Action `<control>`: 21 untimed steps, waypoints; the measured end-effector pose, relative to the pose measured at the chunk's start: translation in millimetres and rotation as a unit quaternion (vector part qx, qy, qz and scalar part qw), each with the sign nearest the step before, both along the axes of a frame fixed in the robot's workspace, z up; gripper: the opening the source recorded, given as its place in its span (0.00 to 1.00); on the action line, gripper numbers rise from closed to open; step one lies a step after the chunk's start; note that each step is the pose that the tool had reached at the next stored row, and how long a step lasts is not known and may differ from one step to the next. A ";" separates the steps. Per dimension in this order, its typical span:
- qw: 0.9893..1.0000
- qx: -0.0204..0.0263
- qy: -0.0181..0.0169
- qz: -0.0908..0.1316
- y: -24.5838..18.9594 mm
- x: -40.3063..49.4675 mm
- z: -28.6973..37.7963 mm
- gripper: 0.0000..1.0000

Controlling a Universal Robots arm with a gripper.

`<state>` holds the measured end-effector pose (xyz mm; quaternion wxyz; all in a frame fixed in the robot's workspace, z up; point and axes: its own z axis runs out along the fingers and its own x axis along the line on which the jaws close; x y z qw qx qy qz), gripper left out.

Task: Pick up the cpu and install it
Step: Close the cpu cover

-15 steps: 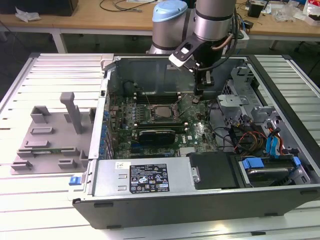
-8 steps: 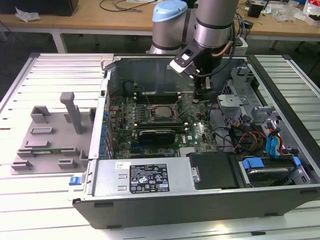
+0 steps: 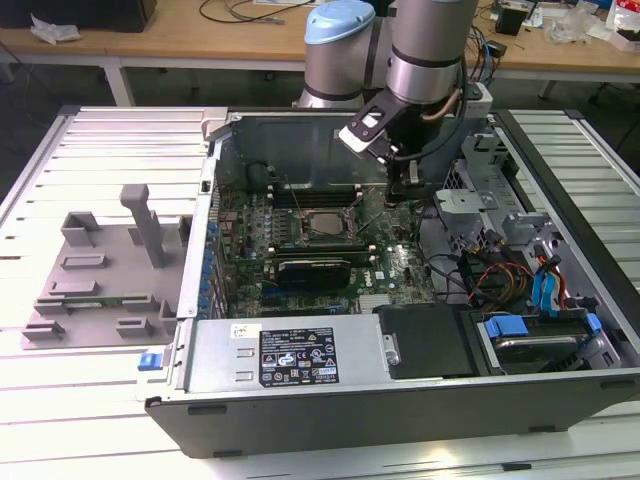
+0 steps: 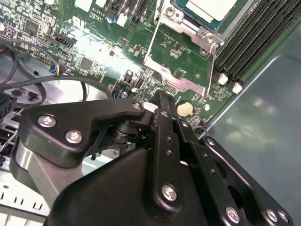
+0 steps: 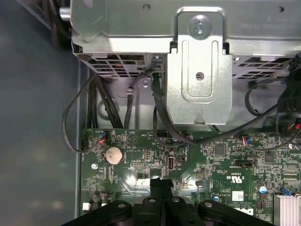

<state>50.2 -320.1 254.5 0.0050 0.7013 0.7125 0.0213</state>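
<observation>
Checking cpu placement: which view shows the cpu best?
The exterior view: the whole cpu sits on the motherboard. The second wrist view cuts its pale top off at the picture's edge; the first wrist view faces another motherboard area.

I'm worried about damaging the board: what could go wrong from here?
The gripper, fingers shut, hangs close over the motherboard beside the coin battery; a small dip might scrape components. Black cables run close by and might snag. The cpu lies seated, its metal frame apparently open, so a knock might shift it.
</observation>
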 end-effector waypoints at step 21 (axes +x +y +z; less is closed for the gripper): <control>1.000 0.001 0.005 0.000 0.8 -51.4 -7.8 0.11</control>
